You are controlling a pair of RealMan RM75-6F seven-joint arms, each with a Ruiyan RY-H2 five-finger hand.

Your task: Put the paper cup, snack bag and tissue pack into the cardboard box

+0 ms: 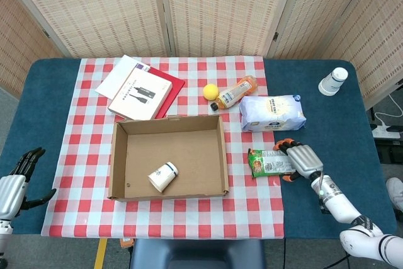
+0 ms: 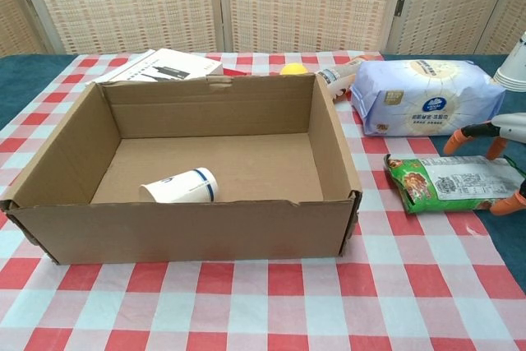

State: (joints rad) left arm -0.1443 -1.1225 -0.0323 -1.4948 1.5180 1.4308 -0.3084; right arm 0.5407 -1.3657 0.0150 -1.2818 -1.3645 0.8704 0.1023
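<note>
A paper cup (image 1: 163, 176) (image 2: 181, 186) lies on its side inside the open cardboard box (image 1: 170, 121) (image 2: 189, 223). The green snack bag (image 1: 269, 162) (image 2: 448, 184) lies flat just right of the box. Behind it rests the white-and-blue tissue pack (image 1: 272, 113) (image 2: 423, 96). My right hand (image 1: 303, 159) (image 2: 497, 154) is low over the bag's right end, its orange-tipped fingers spread along the far edge and the thumb by the near edge. The bag is still flat on the cloth. My left hand (image 1: 16, 177) hovers at the table's near left corner, fingers apart and holding nothing.
A stack of white cups (image 1: 332, 81) (image 2: 514, 67) stands at the far right. An orange drink bottle (image 1: 234, 92) and a yellow ball (image 1: 210, 91) lie behind the box. Books and papers (image 1: 141, 89) sit at the back left.
</note>
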